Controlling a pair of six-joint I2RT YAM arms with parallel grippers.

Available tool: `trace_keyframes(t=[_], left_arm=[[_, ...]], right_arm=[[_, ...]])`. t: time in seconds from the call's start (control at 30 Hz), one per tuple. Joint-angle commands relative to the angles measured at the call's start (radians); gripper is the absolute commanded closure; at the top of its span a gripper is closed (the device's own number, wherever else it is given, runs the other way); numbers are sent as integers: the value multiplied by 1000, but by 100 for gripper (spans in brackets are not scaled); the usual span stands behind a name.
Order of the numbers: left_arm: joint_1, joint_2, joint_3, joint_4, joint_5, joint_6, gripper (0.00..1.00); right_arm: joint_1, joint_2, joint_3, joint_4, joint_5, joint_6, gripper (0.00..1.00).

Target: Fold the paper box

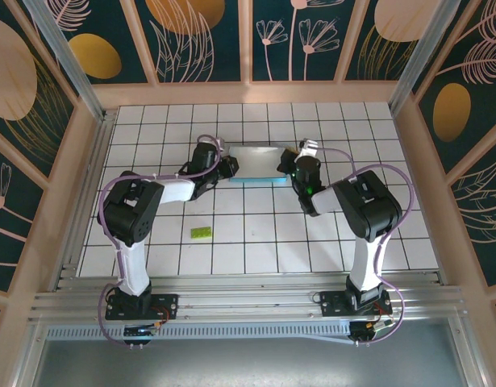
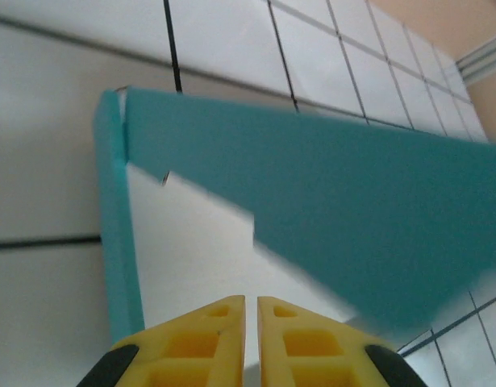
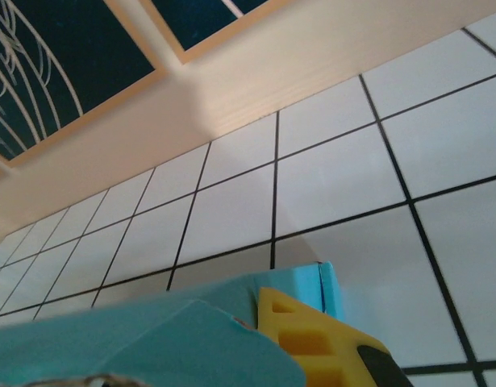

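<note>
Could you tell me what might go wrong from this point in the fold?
The blue flap of the paper box stands raised and may spring back flat. The left gripper, jaws nearly together inside the box, could crease or drag the thin card. The right gripper, at a box corner, might crush it.

Paper box (image 1: 256,161): thin card, light blue outside, whitish inside, partly folded. Lies between left jaws and right jaws. Blue flap (image 2: 336,210) raised just ahead of left jaws. Blue corner wall touches right jaws.
</note>
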Motion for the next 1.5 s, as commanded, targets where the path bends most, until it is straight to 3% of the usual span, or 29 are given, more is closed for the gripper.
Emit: trace_keyframes(t=[0.0, 0.3, 0.53, 0.7, 0.93, 1.03, 1.13, 1.2, 1.4, 1.47], left_arm=[[-9, -9, -29, 4, 32, -18, 87], [-10, -46, -101, 38, 14, -11, 84], [-9, -151, -183, 88, 24, -9, 65], [-9, -218, -235, 65, 34, -5, 65], [-9, -433, -379, 18, -20, -30, 66], [-8, -574, -416, -63, -123, -53, 66], [8, -672, -388, -170, -213, -55, 61], [32, -676, -337, -212, -213, -40, 61], [96, -522, -155, -252, -145, -15, 62], [107, -450, -96, -255, -120, -12, 62]], right_arm=[[31, 25, -61, -133, -25, 43, 94], [50, -3, -83, -113, 46, -53, 91], [63, 7, -29, -187, 155, -95, 90], [80, 4, 29, -244, 193, -98, 90], [94, 11, 77, -270, 235, -154, 90], [94, 5, 76, -270, 247, -172, 89], [94, -4, 73, -268, 244, -187, 83], [94, -13, 64, -260, 231, -189, 76], [94, -52, 35, -243, 187, -179, 62], [94, -75, 15, -238, 163, -175, 53]])
